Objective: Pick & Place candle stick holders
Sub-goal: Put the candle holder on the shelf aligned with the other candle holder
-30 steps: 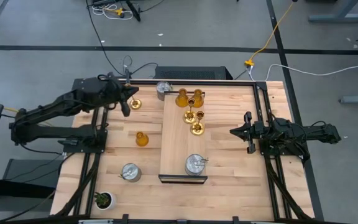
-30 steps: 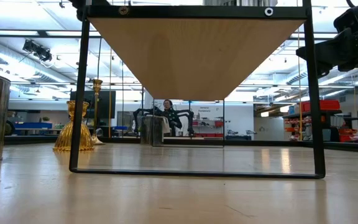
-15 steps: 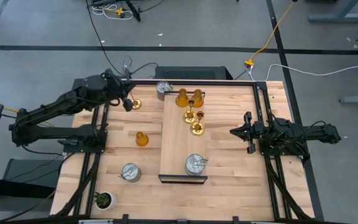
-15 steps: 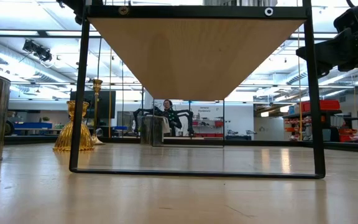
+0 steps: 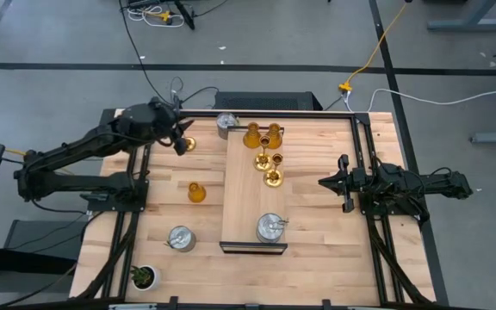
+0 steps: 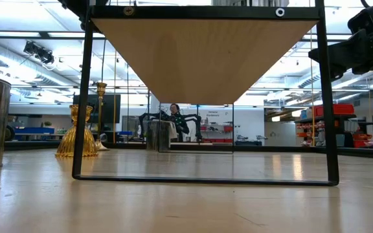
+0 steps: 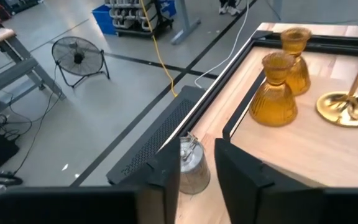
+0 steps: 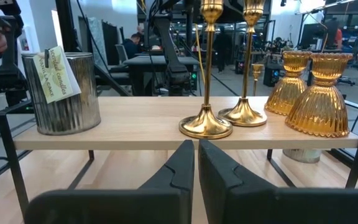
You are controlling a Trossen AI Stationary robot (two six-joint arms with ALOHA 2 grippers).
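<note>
My left gripper [image 5: 180,139] is open and empty at the table's far left, just beside a gold holder [image 5: 188,144] that stands on its round base. In the left wrist view the fingers [image 7: 197,167] frame a silver holder [image 7: 193,169] farther off, without touching it. That silver holder [image 5: 227,125] stands on the table by the far edge. A raised wooden shelf [image 5: 246,202] carries two amber holders [image 5: 251,135], two gold ones [image 5: 273,177] and a silver one [image 5: 270,227]. An amber holder [image 5: 196,192] and a silver holder [image 5: 180,238] stand on the table's left. My right gripper [image 5: 327,182] is shut and waits right of the shelf.
A small green potted plant [image 5: 144,276] stands at the near left corner. The shelf's black frame legs [image 6: 81,97] reach down to the table. A black rail frame [image 5: 265,113] runs along the far edge. Bare wood [image 5: 317,232] lies between the shelf and the right arm.
My left gripper has moved a little toward the table's far edge and right, staying beside the gold holder at the far left. The holders have kept their places.
</note>
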